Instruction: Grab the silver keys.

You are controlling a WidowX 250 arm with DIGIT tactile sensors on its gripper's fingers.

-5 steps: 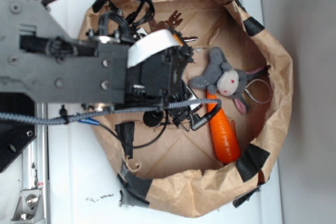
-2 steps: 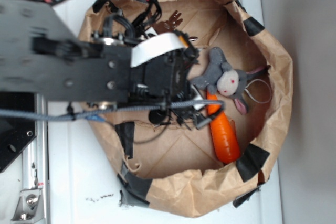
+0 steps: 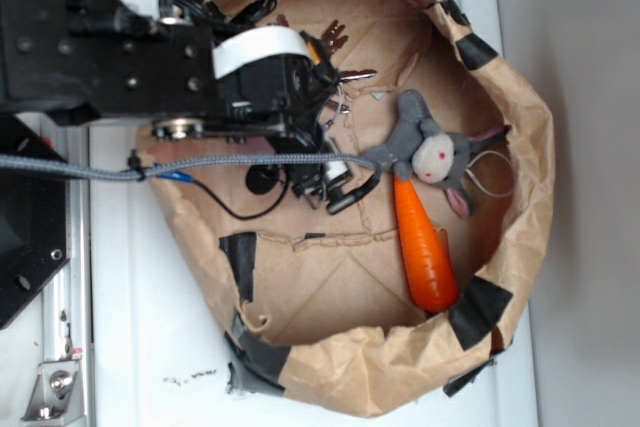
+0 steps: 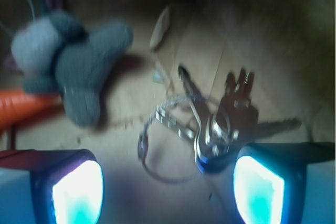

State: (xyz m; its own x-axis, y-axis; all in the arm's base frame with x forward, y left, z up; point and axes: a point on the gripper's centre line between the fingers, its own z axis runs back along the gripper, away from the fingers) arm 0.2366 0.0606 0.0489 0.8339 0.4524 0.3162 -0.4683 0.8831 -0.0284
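We find the claw (image 4: 167,192) spread wide above the paper bag's (image 3: 520,147) floor, pinching nothing. The silver keys (image 4: 210,124) lie flat between its fingers, nearer the right one. A grey plush bunny (image 4: 68,61) and an orange carrot (image 3: 425,247) rest to the left.

We see our black WidowX arm (image 3: 110,42) reaching in from the left edge of the exterior view. In the wrist view, our gripper (image 4: 168,187) has its jaws spread wide, two glowing cyan-white finger pads (image 4: 77,192) apart with nothing clamped between.
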